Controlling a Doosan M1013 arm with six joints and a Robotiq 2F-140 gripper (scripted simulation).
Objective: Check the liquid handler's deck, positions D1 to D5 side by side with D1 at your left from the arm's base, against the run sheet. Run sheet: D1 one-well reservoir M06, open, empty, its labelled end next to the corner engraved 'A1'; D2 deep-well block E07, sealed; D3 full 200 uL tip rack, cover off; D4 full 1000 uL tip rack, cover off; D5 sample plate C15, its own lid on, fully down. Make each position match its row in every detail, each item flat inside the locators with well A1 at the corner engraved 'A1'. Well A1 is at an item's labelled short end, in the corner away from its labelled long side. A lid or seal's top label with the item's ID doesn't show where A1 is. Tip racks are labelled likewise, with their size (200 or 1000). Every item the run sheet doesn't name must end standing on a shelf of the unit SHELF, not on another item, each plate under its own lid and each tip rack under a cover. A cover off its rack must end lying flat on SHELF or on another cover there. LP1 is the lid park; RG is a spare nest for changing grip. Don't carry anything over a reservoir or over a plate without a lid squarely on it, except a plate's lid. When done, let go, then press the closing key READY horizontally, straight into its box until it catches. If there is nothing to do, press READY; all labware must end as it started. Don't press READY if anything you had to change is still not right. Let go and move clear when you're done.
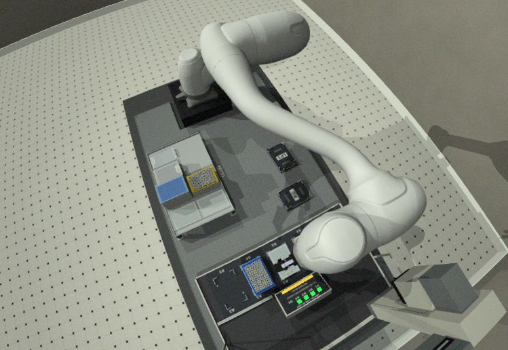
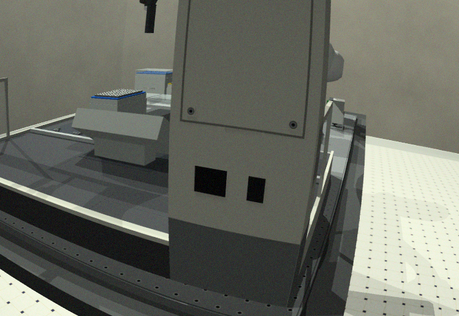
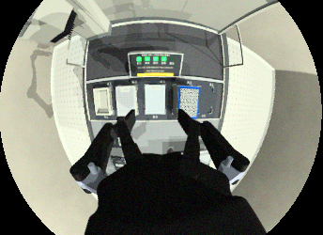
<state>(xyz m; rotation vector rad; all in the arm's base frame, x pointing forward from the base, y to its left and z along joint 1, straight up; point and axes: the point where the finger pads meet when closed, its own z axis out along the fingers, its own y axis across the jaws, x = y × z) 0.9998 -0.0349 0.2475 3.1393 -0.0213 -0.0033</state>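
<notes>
My gripper [image 3: 156,115] [image 1: 286,264] is open and empty. It hangs above the deck, over the white dotted-top item [image 1: 277,250] [image 3: 154,98] in the middle position. To one side of that item stands a blue-rimmed tip rack [image 1: 257,275] [image 3: 188,99] [image 2: 117,94] with no cover. Past the rack, the end position D5 [image 1: 230,288] [image 3: 209,101] holds nothing. In the wrist view a pale block [image 3: 127,99] and a one-well reservoir [image 3: 101,101] fill the other two positions. The arm hides both in the overhead view.
The SHELF unit [image 1: 215,205] holds a blue-covered rack [image 1: 171,188] [image 2: 153,79], a yellow-rimmed tip rack [image 1: 201,178] and clear-lidded plates [image 1: 164,157]. Nests LP1 [image 1: 283,159] and RG [image 1: 291,197] stand mid-table. A status panel [image 1: 302,294] [image 3: 154,64] with green lights fronts the deck. A grey tower [image 1: 444,293] [image 2: 244,149] stands beyond it.
</notes>
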